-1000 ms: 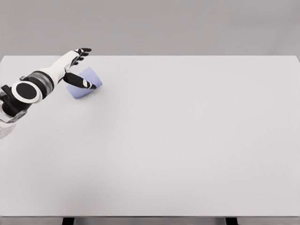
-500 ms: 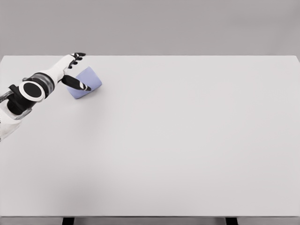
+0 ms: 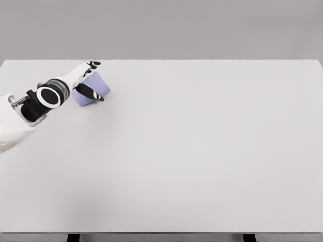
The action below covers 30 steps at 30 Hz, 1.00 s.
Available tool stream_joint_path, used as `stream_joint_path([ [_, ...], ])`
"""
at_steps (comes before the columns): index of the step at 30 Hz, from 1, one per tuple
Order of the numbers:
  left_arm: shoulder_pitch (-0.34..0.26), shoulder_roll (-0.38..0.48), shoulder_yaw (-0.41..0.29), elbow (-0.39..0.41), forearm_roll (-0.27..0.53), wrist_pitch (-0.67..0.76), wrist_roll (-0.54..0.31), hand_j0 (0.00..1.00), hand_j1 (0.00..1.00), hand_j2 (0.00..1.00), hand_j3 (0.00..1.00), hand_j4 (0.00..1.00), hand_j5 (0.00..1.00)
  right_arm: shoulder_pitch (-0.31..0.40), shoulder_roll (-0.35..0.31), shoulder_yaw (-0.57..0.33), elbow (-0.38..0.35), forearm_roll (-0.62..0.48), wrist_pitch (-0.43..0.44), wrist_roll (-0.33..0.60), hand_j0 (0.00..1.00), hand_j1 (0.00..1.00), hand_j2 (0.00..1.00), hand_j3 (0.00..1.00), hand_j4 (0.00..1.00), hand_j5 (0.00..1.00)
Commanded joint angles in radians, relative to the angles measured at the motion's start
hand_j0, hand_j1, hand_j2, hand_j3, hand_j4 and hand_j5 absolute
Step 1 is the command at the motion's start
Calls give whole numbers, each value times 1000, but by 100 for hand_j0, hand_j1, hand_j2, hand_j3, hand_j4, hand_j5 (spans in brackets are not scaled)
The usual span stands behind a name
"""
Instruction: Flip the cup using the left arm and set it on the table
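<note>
A light blue cup point(image 3: 100, 84) lies tilted on its side on the white table point(image 3: 202, 151), at the far left near the back edge. My left hand point(image 3: 97, 80) reaches in from the left and straddles the cup. Its black thumb point(image 3: 91, 93) lies across the cup's front, and the fingertips point(image 3: 94, 64) show just behind the cup's top. A small gap separates those fingers from the cup, so the hand is open around it and the cup still rests on the table. The wrist hides the cup's left part. The right arm is out of view.
The table's back edge point(image 3: 161, 60) runs just behind the cup and hand. The table's left edge is close to the forearm point(image 3: 30, 108).
The left arm has swung in and forward, bringing the wrist right up against the cup. The fingers have dropped closer to the cup's top. The cup has barely shifted.
</note>
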Motion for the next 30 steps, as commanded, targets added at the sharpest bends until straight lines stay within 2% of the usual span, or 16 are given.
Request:
stream_joint_path([
  [1, 0, 1, -2, 19, -11, 0, -7, 100, 100, 100, 100, 100, 100, 0, 0, 0, 0, 0, 0, 0, 100, 100, 100, 100, 100, 100],
  [6, -8, -27, -2, 94, -13, 0, -7, 100, 100, 100, 100, 100, 100, 0, 0, 0, 0, 0, 0, 0, 100, 100, 100, 100, 100, 100],
  [13, -8, -67, -6, 133, -14, 0, -6, 100, 100, 100, 100, 100, 100, 0, 0, 0, 0, 0, 0, 0, 100, 100, 100, 100, 100, 100],
  [15, -5, -91, -7, 157, -14, 0, -7, 96, 96, 96, 96, 96, 96, 0, 0, 0, 0, 0, 0, 0, 100, 100, 100, 100, 100, 100],
  [19, -5, -99, -21, 166, -13, 0, -12, 84, 84, 84, 84, 84, 84, 0, 0, 0, 0, 0, 0, 0, 100, 100, 100, 100, 100, 100],
  [21, -6, -99, -13, 172, -8, 0, -47, 77, 77, 77, 77, 77, 77, 0, 0, -1, 0, 0, 0, 0, 100, 100, 100, 100, 100, 100],
  [27, 0, -87, 5, 171, -7, 0, -55, 68, 68, 68, 68, 68, 68, 0, 0, 0, 0, 0, 0, 0, 100, 100, 100, 100, 100, 100],
  [30, 8, -82, 16, 157, -8, -176, -52, 66, 66, 66, 66, 66, 66, 0, 0, 0, 0, 0, 0, 0, 100, 100, 100, 100, 100, 100],
])
